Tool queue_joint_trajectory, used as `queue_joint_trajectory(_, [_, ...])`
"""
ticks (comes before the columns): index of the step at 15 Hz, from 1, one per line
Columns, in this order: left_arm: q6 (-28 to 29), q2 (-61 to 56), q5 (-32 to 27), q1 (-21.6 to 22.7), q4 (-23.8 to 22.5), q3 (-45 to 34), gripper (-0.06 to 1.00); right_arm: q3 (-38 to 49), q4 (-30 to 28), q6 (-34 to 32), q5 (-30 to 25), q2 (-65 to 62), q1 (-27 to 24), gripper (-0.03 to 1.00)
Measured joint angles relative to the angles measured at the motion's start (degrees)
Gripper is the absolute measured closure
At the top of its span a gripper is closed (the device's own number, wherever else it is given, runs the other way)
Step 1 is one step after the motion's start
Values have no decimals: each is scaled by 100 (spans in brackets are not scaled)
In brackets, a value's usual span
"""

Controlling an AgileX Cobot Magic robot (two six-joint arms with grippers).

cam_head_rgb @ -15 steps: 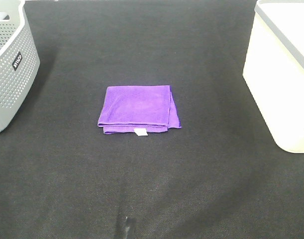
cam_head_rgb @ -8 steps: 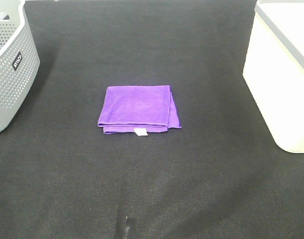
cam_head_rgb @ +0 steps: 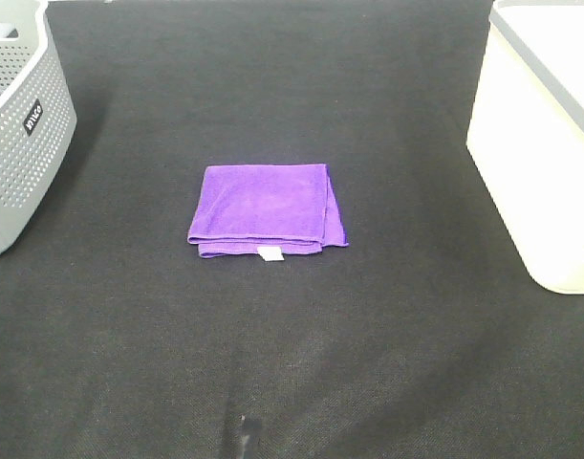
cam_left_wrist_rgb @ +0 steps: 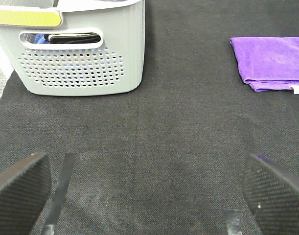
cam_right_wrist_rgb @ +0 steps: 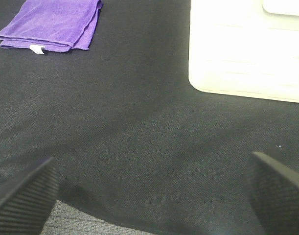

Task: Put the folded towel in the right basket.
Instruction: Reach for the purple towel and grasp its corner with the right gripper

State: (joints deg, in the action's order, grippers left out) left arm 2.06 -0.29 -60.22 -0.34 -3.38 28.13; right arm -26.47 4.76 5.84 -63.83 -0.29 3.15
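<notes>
A folded purple towel (cam_head_rgb: 266, 210) with a small white tag lies flat on the black cloth in the middle of the table. It also shows in the left wrist view (cam_left_wrist_rgb: 271, 70) and the right wrist view (cam_right_wrist_rgb: 51, 23). The white right basket (cam_head_rgb: 545, 134) stands at the right edge; its wall shows in the right wrist view (cam_right_wrist_rgb: 247, 54). My left gripper (cam_left_wrist_rgb: 144, 196) is open and empty, far short of the towel. My right gripper (cam_right_wrist_rgb: 149, 196) is open and empty, also well short of it. Neither gripper shows in the exterior view.
A grey perforated basket (cam_head_rgb: 19, 124) stands at the left edge and holds dark items, seen in the left wrist view (cam_left_wrist_rgb: 80, 54). The black cloth (cam_head_rgb: 292, 344) covers the table between the two baskets.
</notes>
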Motion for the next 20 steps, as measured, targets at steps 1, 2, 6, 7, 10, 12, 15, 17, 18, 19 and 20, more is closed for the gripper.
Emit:
queue_joint_trajectory(1, [0, 0, 0, 0, 0, 0, -4, 0, 0, 0, 0, 0, 0, -1])
queue_joint_trajectory(2, [0, 0, 0, 0, 0, 0, -4, 0, 0, 0, 0, 0, 0, -1])
queue_joint_trajectory(6, [0, 0, 0, 0, 0, 0, -4, 0, -103, 6, 0, 17, 0, -1])
queue_joint_trajectory(7, [0, 0, 0, 0, 0, 0, -4, 0, -109, 6, 6, 229, 0, -1])
queue_joint_trajectory(10, [0, 0, 0, 0, 0, 0, -4, -579, -109, -138, 57, 2137, 0, -1])
queue_joint_trajectory(12, [0, 0, 0, 0, 0, 0, -4, -1679, -109, -155, 74, 3885, 0, -1])
queue_joint_trajectory(15, [0, 0, 0, 0, 0, 0, -4, -4079, 52, -160, 63, 6371, 0, -1])
queue_joint_trajectory(17, [0, 0, 0, 0, 0, 0, -4, -5231, 682, -46, 74, 7592, 29, -1])
queue_joint_trajectory(18, [0, 0, 0, 0, 0, 0, -4, -5707, 1003, 29, 120, 8262, 178, -1])
queue_joint_trajectory(19, [0, 0, 0, 0, 0, 0, -4, -6119, 1289, 34, 189, 8961, 521, -1])
queue_joint_trajectory(20, [0, 0, 0, 0, 0, 0, -4, -6394, 1501, 34, 229, 9620, 785, -1])
